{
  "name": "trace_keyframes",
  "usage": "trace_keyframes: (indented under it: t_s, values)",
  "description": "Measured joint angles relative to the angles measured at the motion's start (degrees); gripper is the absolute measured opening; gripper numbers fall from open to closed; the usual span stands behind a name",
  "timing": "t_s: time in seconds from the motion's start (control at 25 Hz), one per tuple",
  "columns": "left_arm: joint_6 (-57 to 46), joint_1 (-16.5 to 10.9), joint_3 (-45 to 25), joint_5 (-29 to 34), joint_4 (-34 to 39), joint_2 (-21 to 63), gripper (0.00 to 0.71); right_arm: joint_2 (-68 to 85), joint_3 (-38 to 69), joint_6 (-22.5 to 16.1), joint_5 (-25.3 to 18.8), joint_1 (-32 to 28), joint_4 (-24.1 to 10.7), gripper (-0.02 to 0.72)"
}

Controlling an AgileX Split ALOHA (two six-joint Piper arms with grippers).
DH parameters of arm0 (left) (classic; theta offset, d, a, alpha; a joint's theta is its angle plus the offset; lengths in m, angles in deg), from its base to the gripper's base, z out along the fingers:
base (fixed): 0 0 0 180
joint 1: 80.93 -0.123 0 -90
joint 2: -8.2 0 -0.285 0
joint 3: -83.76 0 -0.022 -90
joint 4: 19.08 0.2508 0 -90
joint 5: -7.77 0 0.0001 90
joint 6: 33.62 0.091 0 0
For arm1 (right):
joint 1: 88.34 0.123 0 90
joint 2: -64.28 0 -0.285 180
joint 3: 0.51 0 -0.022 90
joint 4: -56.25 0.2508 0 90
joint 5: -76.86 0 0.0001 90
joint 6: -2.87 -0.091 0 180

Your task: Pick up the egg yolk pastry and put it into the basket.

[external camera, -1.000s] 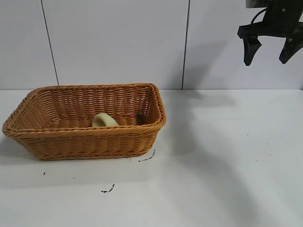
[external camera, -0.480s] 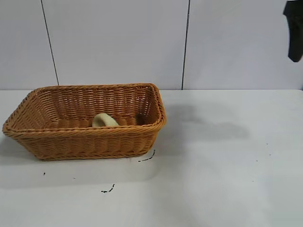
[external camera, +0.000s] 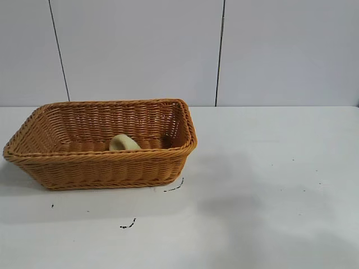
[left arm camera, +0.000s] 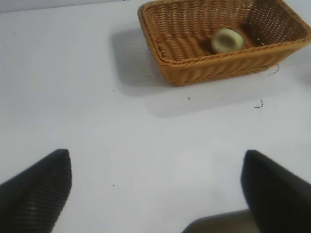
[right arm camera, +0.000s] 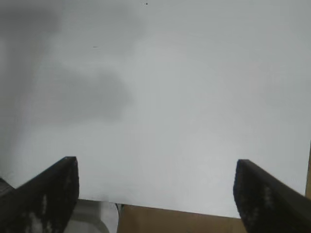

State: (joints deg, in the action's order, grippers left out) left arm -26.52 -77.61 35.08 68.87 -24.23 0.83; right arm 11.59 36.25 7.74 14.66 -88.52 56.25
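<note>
The egg yolk pastry (external camera: 124, 143) lies tilted on the floor of the orange-brown wicker basket (external camera: 101, 168), near its front wall; it also shows as a pale ring, the egg yolk pastry (left arm camera: 226, 40), inside the basket (left arm camera: 204, 68) in the left wrist view. Neither arm appears in the exterior view. My left gripper (left arm camera: 156, 162) hangs open over bare table, well away from the basket, nothing between its fingers. My right gripper (right arm camera: 155, 167) is open too, above bare white table near the table's edge, empty.
The white table (external camera: 269, 196) carries small black marks (external camera: 128, 225) in front of the basket. A grey panelled wall stands behind. In the right wrist view the table edge (right arm camera: 194, 209) shows, with a brown surface below it.
The right gripper, high at the upper right a second ago, has moved out of the exterior view. Its shadow has slid across the table. Basket and pastry have not moved.
</note>
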Motion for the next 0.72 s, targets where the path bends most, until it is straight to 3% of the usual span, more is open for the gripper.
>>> trace_keyframes:
  t_s: [0.24, 0.56, 0.72]
  values:
    - [0.0, 0.0, 0.0, 0.0, 0.0, 0.0, 0.695, 22.9, 11.0, 0.4, 3.0, 0.0, 1.5, 0.604]
    - [0.0, 0.0, 0.0, 0.0, 0.0, 0.0, 0.695, 42.7, 11.7, 0.4, 3.3, 0.0, 1.6, 0.604]
    - [0.0, 0.0, 0.0, 0.0, 0.0, 0.0, 0.695, 45.1, 11.7, 0.5, 3.3, 0.0, 1.8, 0.604]
